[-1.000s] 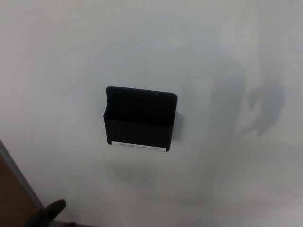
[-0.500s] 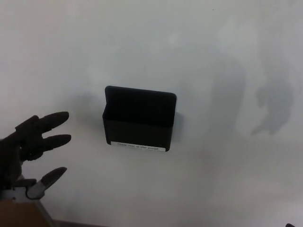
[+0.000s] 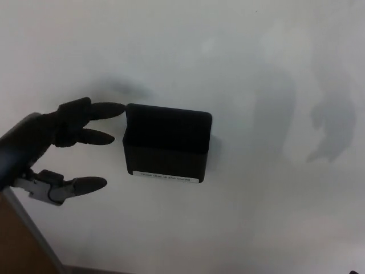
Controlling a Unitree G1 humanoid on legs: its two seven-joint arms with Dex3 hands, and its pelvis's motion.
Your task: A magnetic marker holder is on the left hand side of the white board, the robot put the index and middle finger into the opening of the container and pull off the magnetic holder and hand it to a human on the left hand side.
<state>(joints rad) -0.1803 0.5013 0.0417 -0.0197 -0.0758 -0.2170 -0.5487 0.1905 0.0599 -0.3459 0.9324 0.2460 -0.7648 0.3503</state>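
A black magnetic marker holder [image 3: 167,144] sticks to the white board [image 3: 239,63], its opening facing up and a small white label along its bottom edge. My left hand [image 3: 65,142] comes in from the left at the holder's height, open with fingers apart. The upper fingertip [image 3: 114,108] reaches the holder's top left corner, the second finger points at its left side, and the thumb hangs lower down. Nothing is held. My right hand does not show.
Grey shadows lie on the board at the right. A grey board frame edge [image 3: 25,228] and brown surface run along the bottom left corner.
My left hand has risen from the lower left and moved right, from well apart to the holder's top left corner. The holder has stayed in place.
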